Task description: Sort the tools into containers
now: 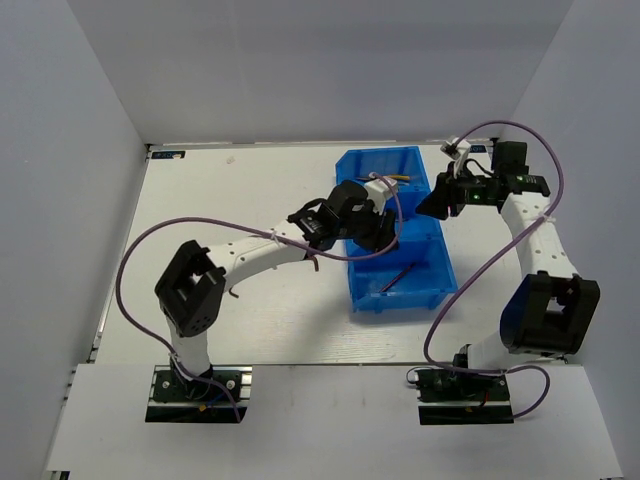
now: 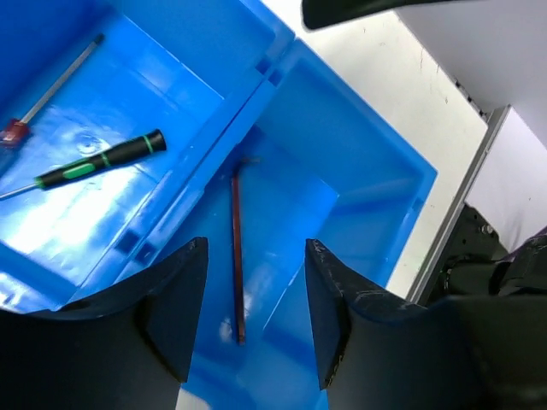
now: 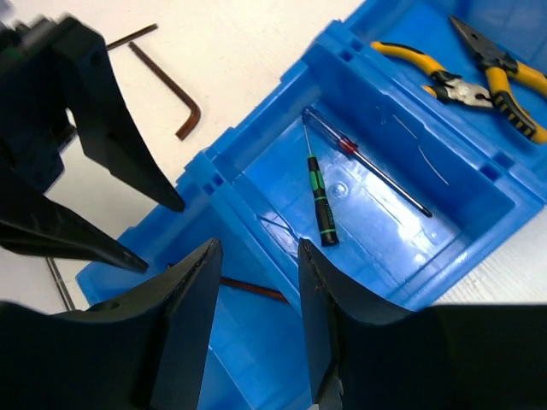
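White table (image 1: 230, 190); three bins (image 1: 360, 165), two pliers (image 3: 444, 84), two screwdrivers (image 3: 320, 201).

The containers (image 1: 400, 302) stand right of centre on the table (image 1: 250, 190), three compartments in a row running away from me. Farthest compartment: one pliers (image 3: 423, 73) beside the other pliers (image 3: 500, 68). Middle: two screwdrivers (crossing at one end), the short screwdriver (image 3: 318, 196) and the long screwdriver (image 3: 346, 147). Nearest: a hex key (image 2: 237, 265). The second hex key (image 3: 167, 79) lies on the table, left of the row. My left gripper (image 1: 375, 232) hangs over the row.

Bins (image 3: 385, 248) glossy blue plastic; hex key (image 3: 167, 77) dull brown metal; table (image 3: 248, 51) matt white; fingers (image 3: 184, 325) matt blk.
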`<action>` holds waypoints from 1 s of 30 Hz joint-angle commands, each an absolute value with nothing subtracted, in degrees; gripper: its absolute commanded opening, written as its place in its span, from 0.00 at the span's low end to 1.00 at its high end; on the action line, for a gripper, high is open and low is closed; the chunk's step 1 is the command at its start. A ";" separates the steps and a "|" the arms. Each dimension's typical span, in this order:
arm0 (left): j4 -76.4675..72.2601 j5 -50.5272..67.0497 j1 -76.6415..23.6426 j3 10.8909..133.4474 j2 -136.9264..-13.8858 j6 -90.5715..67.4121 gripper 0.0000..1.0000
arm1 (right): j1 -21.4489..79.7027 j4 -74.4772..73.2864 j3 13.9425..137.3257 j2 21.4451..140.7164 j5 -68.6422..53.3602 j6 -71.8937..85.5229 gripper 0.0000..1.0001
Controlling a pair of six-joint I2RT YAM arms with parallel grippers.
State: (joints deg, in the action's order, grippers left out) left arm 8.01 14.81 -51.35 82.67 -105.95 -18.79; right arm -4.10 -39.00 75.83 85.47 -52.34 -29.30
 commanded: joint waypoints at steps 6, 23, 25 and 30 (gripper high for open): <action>17.64 -7.13 -49.75 75.54 -85.90 -22.75 0.40 | 5.78 -53.06 85.25 91.31 -53.01 -44.11 0.43; 59.77 -28.04 -38.23 46.94 -47.31 -65.30 0.77 | 43.23 -51.86 114.60 126.01 -20.23 -35.08 0.50; 60.46 -28.04 -38.23 46.93 -46.49 -65.30 0.77 | 45.77 -50.19 115.66 127.61 -18.73 -34.63 0.51; 65.21 -29.09 -38.23 49.66 -47.45 -65.30 0.77 | 48.78 -47.73 116.63 132.10 -15.56 -34.28 0.51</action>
State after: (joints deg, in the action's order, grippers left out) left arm 61.91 -27.49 -38.46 47.53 -46.50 -63.53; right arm 47.44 -49.52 113.91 131.17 -19.09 -36.05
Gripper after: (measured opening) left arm 0.766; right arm 0.509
